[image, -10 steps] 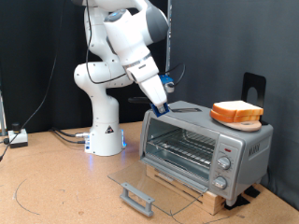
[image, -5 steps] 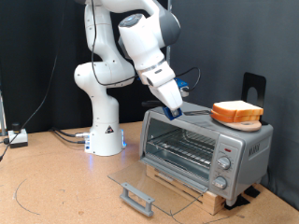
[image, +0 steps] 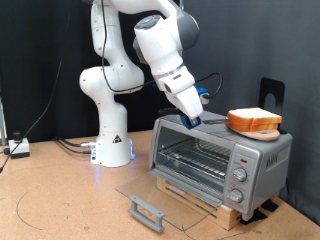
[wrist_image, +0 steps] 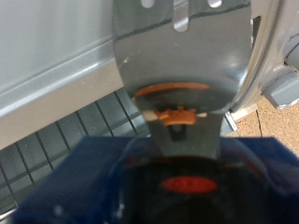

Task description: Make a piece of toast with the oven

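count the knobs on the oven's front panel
2 knobs, stacked on the oven panel at the exterior view's right: top and bottom. None seem hidden.

The exterior view is evenly and brightly lit from above, sharp throughout, with a dark curtain behind and soft shadows under the oven (image: 220, 160). The wrist view is blurred and out of focus up close, its pale metal surfaces washed out.

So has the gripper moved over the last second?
Yes. The gripper has shifted toward the exterior view's right along the top of the oven, closing on the piece of toast, which has stayed put.
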Available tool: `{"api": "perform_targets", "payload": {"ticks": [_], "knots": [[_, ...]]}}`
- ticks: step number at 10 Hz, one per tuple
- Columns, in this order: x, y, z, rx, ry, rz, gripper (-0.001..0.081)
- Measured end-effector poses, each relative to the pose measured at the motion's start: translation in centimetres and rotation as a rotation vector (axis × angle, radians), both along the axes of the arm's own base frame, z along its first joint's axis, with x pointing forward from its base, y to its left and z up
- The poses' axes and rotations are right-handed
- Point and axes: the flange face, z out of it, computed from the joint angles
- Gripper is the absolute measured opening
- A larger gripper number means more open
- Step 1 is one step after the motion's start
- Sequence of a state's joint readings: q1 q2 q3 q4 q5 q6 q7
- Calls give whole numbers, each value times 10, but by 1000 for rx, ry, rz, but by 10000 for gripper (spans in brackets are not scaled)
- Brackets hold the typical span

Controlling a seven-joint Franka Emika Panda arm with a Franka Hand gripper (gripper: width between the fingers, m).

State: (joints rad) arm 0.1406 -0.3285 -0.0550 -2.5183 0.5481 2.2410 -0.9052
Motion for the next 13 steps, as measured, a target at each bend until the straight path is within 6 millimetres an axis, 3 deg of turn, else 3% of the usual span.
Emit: {"api": "perform_targets", "payload": {"ticks": [13], "knots": [[3,12,-1,-17,8,10,394]]}}
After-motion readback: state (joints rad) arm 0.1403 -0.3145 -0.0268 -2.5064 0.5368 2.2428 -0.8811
